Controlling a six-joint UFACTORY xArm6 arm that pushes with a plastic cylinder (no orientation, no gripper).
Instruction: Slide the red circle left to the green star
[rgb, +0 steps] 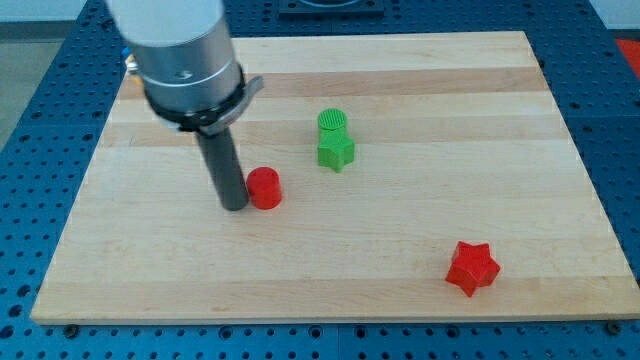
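**Tip on the good side of the red circle**

Nearest the camera sits the red star (472, 268), low on the view's right of the board (420, 80) and well apart from everything else; it plays no part in this job. I carry no claw, so nothing opens, closes or grips: I end in a plain dark rod, and my tip (235, 207) rests on the wood.

That tip stands just beside the red circle (264, 187), on its left in the view, touching it or nearly so; I cannot tell which. The green star (336, 152) lies up and to the view's right of the circle, near but clearly apart. A green round block (334, 122) sits right behind the star, toward the view's top, seemingly against it.

As I judge it, the circle has not reached the star's left side, and a gap is left to close. My position suits that gap: a push from where I stand drives the circle rightward. The star is also higher in the view, though, so a straight sideways shove would pass below it.

To do this well, I would shift a little toward the view's bottom, so my tip lines up behind the circle along the line to the star. Then I would push slowly through the circle's centre. A round block slips off a rod easily, so small corrections matter. I should stop as the circle nears the star, before it knocks the star or the green round block away.
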